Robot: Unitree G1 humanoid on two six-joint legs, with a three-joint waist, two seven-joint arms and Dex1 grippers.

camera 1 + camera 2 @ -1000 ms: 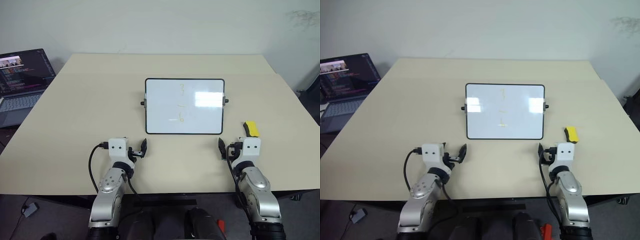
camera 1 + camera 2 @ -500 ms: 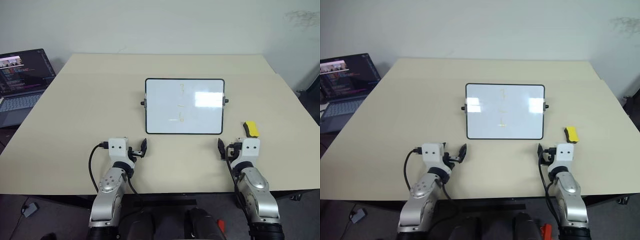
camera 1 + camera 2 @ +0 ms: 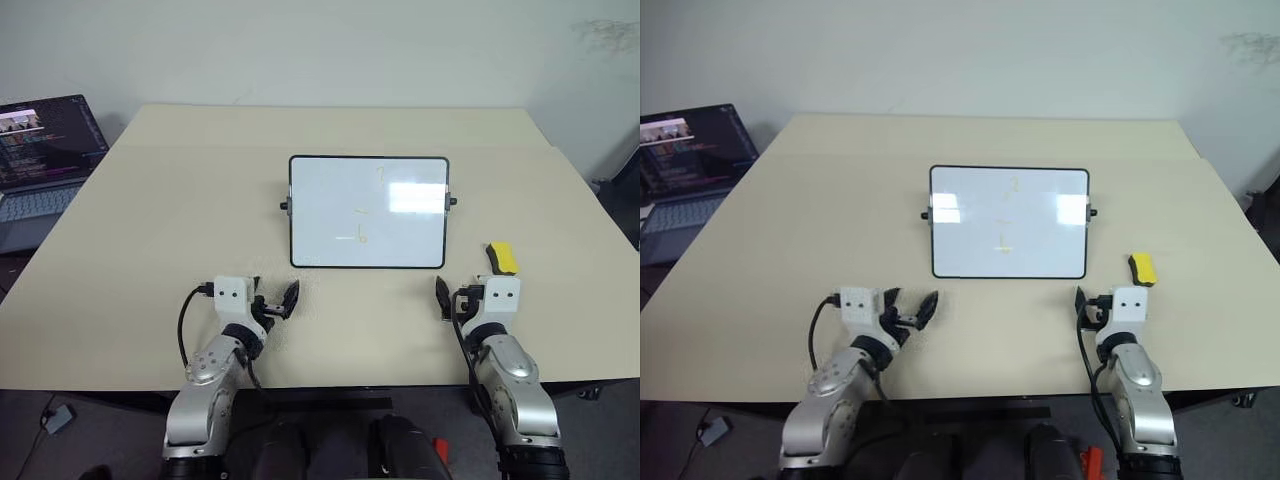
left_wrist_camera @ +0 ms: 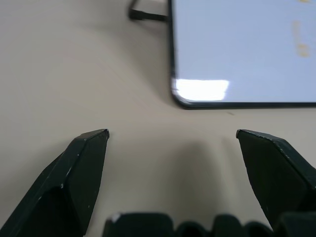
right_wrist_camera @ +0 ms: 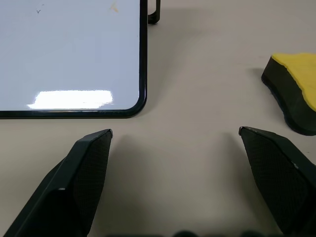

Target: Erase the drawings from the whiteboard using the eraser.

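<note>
The whiteboard (image 3: 368,212) stands propped up in the middle of the table, black-framed, with knobs on its short sides. Faint yellowish drawings (image 3: 362,237) mark its centre. The yellow eraser (image 3: 502,258) with a dark underside lies to the right of the board, just ahead of my right gripper (image 3: 463,296). That gripper is open and empty, and in the right wrist view the eraser (image 5: 295,81) sits beyond one finger, with the board's corner (image 5: 133,106) beyond the other. My left gripper (image 3: 275,298) is open and empty, near the board's front left corner (image 4: 182,101).
The beige table (image 3: 150,220) reaches well beyond the board on all sides. An open laptop (image 3: 40,160) sits off the table's far left edge. A white wall stands behind the table.
My left wrist has turned and its forearm has swung outward to the left, while the gripper stays near the same spot. The right arm, board and eraser have not moved.
</note>
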